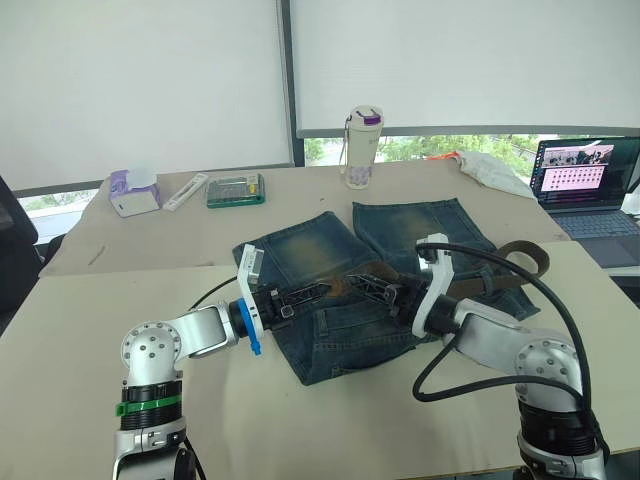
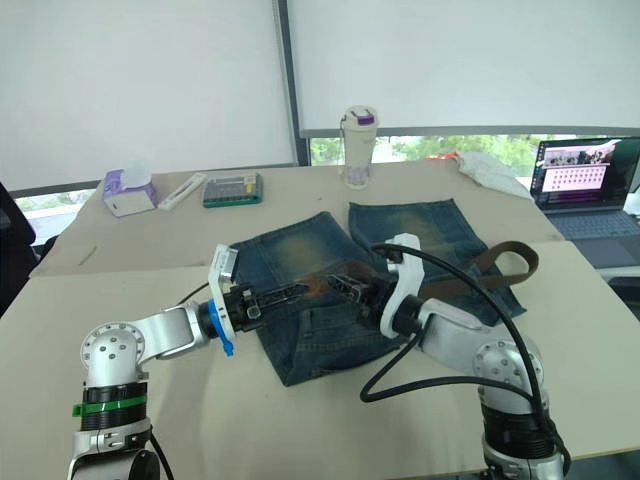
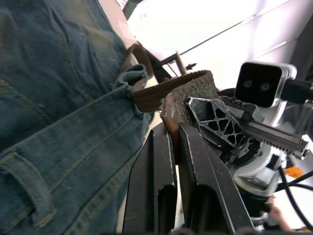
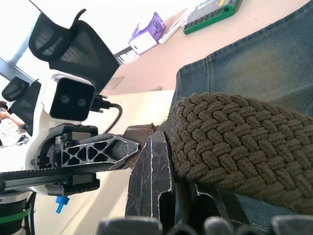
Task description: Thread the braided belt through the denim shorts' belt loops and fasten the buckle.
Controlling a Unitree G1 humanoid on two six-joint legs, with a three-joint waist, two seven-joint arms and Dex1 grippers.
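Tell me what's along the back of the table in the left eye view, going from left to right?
Purple tissue box → white flat stick-like thing → green calculator → tall bottle with a purple lid → white crumpled cloth → open laptop.

The denim shorts [image 1: 345, 290] are spread on the desk [image 1: 120, 300], legs pointed away from the two grippers. Over the waistband the left gripper [image 1: 325, 290] and the right gripper [image 1: 365, 287] are met tip to tip, the end of the braided belt [image 3: 171, 90] being pinched between them. The rest of the belt is trailed off to the right of the right gripper. A bottle [image 1: 363, 147], a calculator [image 1: 236, 189] and a tissue box [image 1: 134, 192] are placed beyond the grippers; a laptop [image 1: 588, 185] is set far right.
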